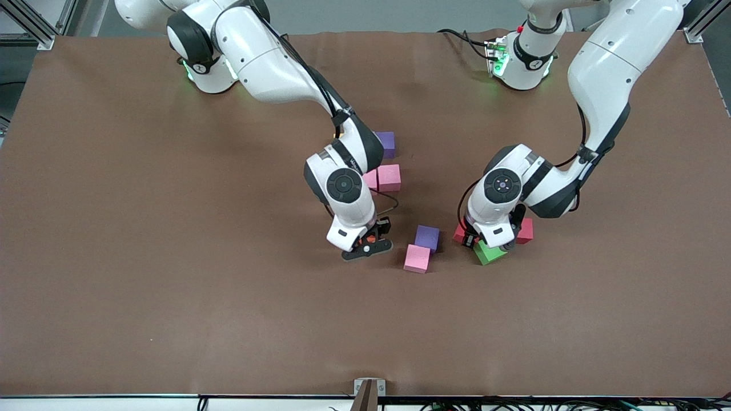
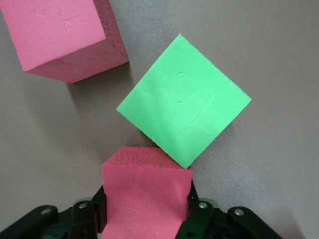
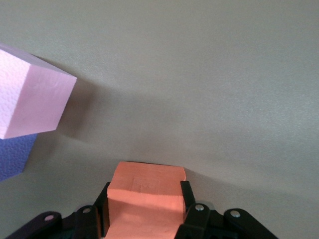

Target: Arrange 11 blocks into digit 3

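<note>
My left gripper (image 1: 472,237) is shut on a red block (image 2: 147,191) low at the table, and one corner of that block touches the green cube (image 2: 184,104) (image 1: 490,252). A second red block (image 1: 525,230) (image 2: 60,35) lies beside them, toward the left arm's end. My right gripper (image 1: 371,240) is shut on an orange block (image 3: 145,196) close to the table. Between the grippers lie a purple block (image 1: 427,236) (image 3: 11,155) and a pink block (image 1: 417,258) (image 3: 31,99), touching. Farther from the front camera sit two pink blocks (image 1: 389,177) and another purple block (image 1: 386,143). No digit 3 figure is in view.
Brown table (image 1: 171,257) with wide bare room nearer the front camera and toward both ends. The right arm's forearm (image 1: 348,142) hangs over the farther pink and purple blocks. A small bracket (image 1: 369,391) sits at the table's front edge.
</note>
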### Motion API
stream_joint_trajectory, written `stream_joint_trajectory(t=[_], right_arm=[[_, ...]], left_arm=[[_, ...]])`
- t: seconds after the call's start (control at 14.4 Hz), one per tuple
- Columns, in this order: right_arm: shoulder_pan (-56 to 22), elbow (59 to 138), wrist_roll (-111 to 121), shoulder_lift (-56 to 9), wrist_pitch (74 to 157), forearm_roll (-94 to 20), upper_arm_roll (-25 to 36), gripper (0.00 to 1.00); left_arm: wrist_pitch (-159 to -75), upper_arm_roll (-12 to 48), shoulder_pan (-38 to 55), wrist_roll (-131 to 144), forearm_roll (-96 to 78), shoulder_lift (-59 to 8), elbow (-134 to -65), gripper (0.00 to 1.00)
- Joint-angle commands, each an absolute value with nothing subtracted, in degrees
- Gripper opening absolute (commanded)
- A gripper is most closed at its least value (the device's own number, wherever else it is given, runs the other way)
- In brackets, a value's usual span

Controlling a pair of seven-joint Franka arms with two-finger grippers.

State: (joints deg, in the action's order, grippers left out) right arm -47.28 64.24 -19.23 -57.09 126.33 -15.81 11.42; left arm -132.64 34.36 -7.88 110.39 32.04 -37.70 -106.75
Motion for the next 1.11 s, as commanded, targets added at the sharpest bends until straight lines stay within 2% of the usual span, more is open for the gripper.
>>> stream_joint_trajectory(t=[0.0, 0.35, 1.04], right_arm=[[-46.58, 69.52, -16.62, -55.02, 126.04, -15.47, 11.25, 0.01], [-46.93, 73.65, -15.91, -52.65, 126.04, -15.47, 11.25, 0.01], [-48.69, 74.18, -16.79, -51.77, 124.89, -15.56, 11.07, 0.02]], left_arm=[[-133.07, 34.80, -8.44, 110.74, 33.31, -37.88, -106.61, 0.29], [-133.07, 34.80, -8.44, 110.74, 33.31, -37.88, -106.61, 0.29], [-133.15, 34.80, -8.44, 110.74, 33.31, -37.97, -106.61, 0.29]])
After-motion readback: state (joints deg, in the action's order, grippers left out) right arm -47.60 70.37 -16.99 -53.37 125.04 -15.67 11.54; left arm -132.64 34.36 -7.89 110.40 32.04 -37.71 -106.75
